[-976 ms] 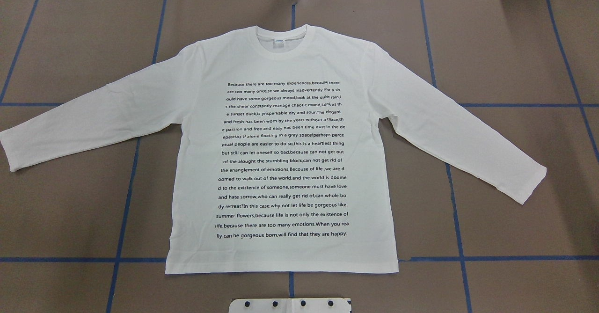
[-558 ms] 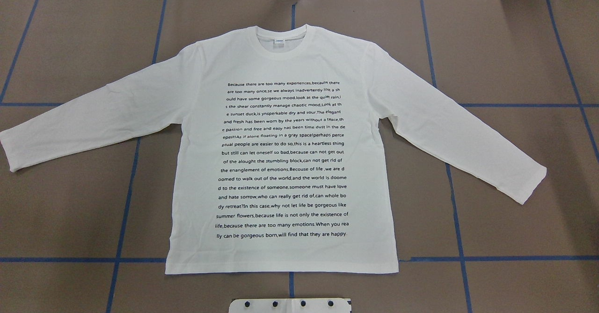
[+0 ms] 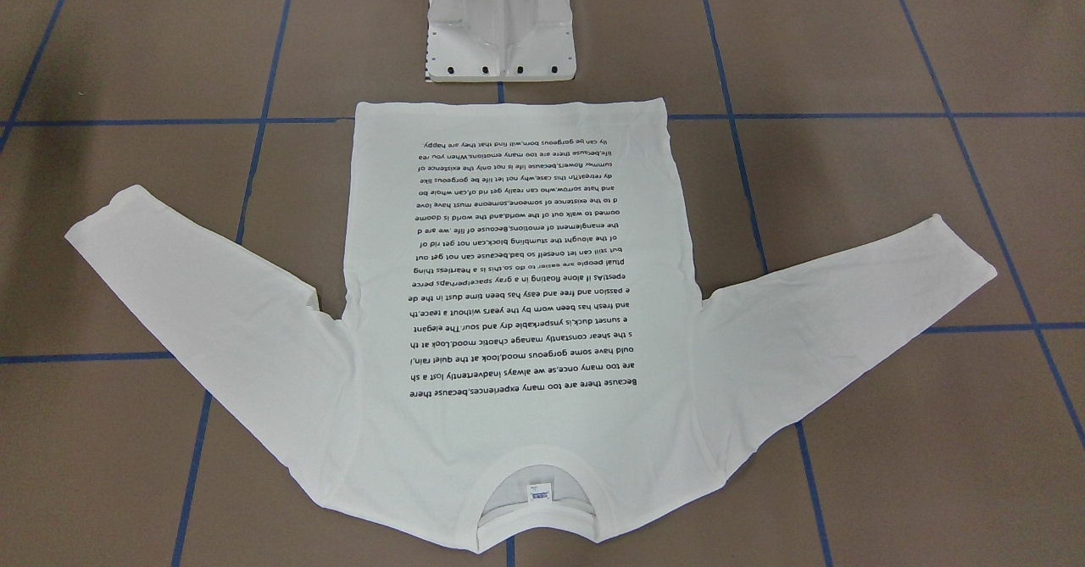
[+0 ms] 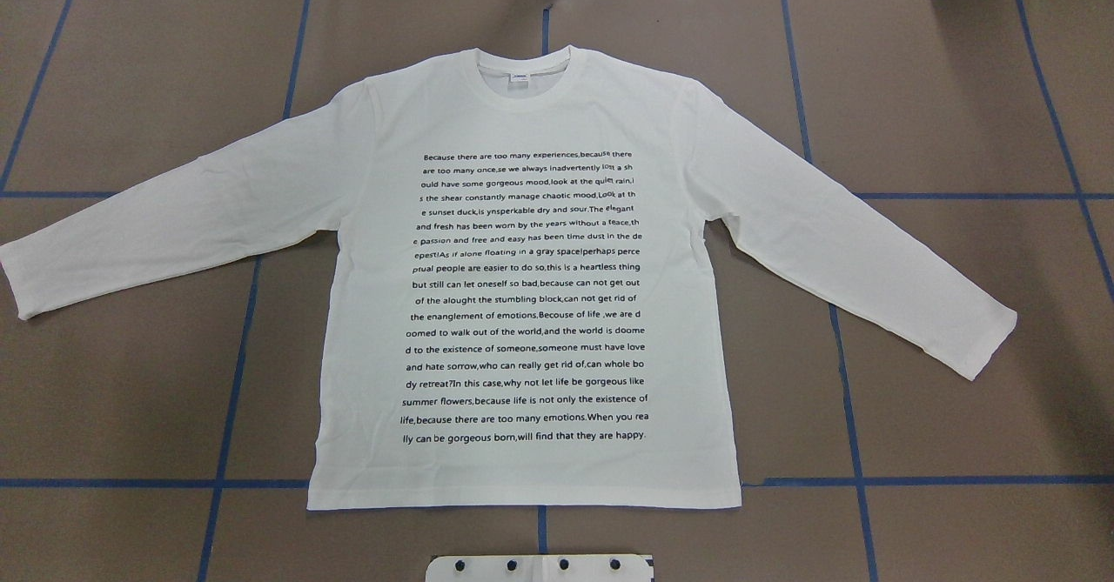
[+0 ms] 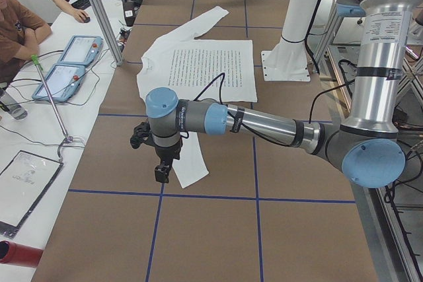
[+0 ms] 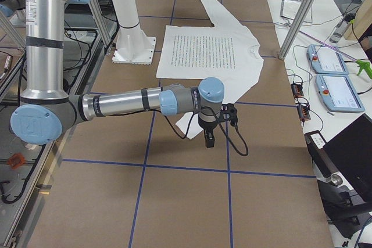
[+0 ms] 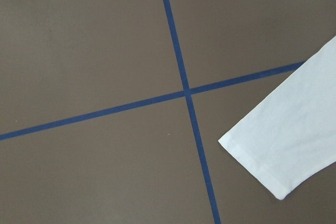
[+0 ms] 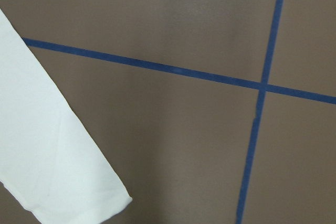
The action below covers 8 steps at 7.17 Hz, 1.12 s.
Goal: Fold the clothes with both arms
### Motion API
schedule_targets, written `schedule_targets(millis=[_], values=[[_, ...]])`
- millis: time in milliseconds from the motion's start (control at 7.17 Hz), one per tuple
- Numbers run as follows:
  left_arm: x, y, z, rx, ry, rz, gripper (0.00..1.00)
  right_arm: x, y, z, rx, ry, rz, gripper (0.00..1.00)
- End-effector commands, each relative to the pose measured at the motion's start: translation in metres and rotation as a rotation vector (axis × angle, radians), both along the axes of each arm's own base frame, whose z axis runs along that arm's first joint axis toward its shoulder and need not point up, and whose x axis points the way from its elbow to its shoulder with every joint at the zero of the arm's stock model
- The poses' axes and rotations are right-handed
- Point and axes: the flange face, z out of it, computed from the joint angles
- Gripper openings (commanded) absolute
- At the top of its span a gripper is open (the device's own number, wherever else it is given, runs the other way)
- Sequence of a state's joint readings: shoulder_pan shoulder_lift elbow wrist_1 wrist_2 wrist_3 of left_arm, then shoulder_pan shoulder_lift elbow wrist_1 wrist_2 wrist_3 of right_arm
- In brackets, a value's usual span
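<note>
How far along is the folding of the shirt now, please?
Done: nothing folded; the T-shirt lies flat, print up, sleeves spread. In hand: the left gripper hovers near one cuff, the right gripper near the other cuff; neither cuff is lifted. Left: every fold.

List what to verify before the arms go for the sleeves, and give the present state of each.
1. T-shirt flat, text side up, both sleeves spread: ok.
2. Left cuff in the left wrist camera's view: ok, though low and right of centre.
3. Right cuff in the right wrist camera's view: ok, though in the lower left corner.
4. Left gripper open: cannot tell; it shows only in a side view.
5. Right gripper open: cannot tell, for the same reason.
6. People off the brown table: ok; those in view are at the side bench.
</note>
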<state>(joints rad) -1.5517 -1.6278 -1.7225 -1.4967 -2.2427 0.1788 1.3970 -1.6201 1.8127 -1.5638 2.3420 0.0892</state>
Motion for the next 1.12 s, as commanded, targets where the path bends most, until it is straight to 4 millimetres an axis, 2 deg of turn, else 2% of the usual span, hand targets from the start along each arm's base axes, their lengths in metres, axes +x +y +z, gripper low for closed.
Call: schedule_targets(millis=[0,139,279,418,558,837,976], values=[[0.001,-0.007,-0.003,0.042,0.003,0.001,0.99,-0.061,-0.01,-0.023,-0.08,-0.017,0.049,1.0],[0.002,-0.008,-0.006,0.044,0.006,0.0,0.99,-0.08,0.002,-0.015,-0.102,-0.022,0.073,1.0],[0.004,-0.008,0.0,0.028,0.03,0.004,0.99,-0.091,0.022,0.0,-0.06,-0.019,0.067,1.0],[0.004,-0.007,-0.003,0.035,0.031,0.005,0.99,-0.094,0.035,0.007,-0.042,-0.032,0.086,1.0],[0.003,-0.003,0.0,0.033,0.031,0.007,0.99,-0.108,0.042,0.01,-0.061,-0.028,0.083,1.0],[0.004,-0.004,0.0,0.035,0.031,0.009,0.99,-0.152,0.051,0.025,-0.085,0.041,0.06,1.0],[0.004,-0.005,-0.002,0.051,0.031,0.008,0.99,-0.168,0.054,0.032,-0.072,0.047,0.083,1.0]])
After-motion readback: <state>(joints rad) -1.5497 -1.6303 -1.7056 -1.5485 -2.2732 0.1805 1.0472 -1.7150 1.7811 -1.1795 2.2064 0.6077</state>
